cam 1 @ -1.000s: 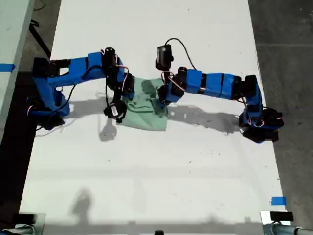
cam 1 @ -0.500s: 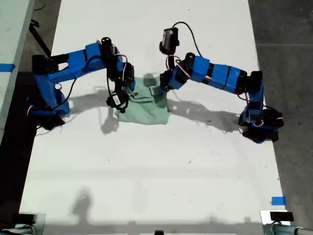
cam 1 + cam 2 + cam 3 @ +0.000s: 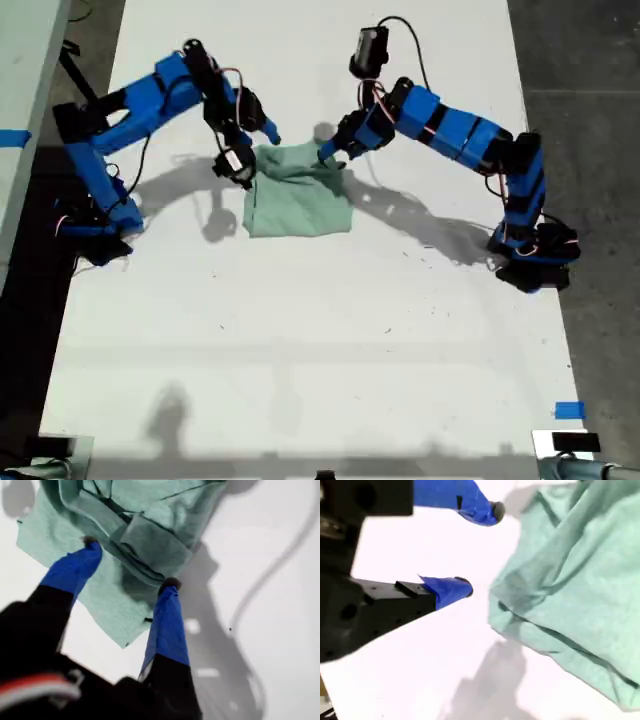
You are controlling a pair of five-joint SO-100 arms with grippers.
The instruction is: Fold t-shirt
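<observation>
The t-shirt (image 3: 297, 197) is seen bunched between two spread claws. My first gripper (image 3: 129, 564) is held released over its folds. My second gripper (image 3: 479, 550) is held released just beside its edge.

A white table (image 3: 300, 340) is seen; blue tape (image 3: 569, 410) is stuck near its corner at the exterior view's lower right.

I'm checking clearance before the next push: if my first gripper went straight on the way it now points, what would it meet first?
Most likely the t-shirt: my first gripper is open, and bunched folds lie just past its fingertips. Depth is unclear, so whether it already touches the cloth I cannot tell.
</observation>
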